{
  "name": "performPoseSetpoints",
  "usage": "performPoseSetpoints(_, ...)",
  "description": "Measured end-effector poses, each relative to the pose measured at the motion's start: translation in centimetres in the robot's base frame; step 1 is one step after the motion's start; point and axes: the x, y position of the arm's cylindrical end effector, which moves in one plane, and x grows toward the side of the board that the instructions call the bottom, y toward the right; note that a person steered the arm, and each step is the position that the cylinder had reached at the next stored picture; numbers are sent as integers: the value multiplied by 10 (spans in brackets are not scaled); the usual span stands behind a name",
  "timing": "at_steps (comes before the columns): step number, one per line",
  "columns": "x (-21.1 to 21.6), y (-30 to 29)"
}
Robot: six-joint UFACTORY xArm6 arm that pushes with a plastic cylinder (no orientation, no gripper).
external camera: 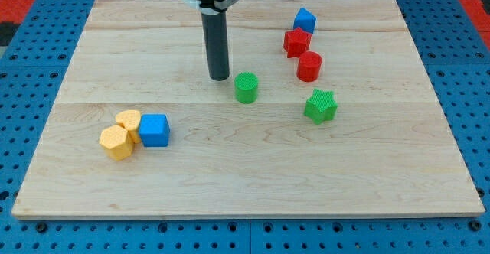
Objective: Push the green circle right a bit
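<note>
The green circle [246,87] is a short green cylinder near the middle of the wooden board [245,177]. My tip [220,77] rests on the board just to the view's left of the green circle and slightly above it, with a small gap between them. A green star [321,106] lies to the view's right of the green circle and a little lower.
A red cylinder [309,66], a red block [297,42] and a blue block [305,20] stand in a line at the view's upper right. A blue cube [155,130] and two yellow blocks [122,135] cluster at the lower left.
</note>
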Motion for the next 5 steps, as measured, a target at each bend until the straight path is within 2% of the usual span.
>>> performPoseSetpoints(1,33,65)
performPoseSetpoints(3,101,78)
performPoseSetpoints(5,102,67)
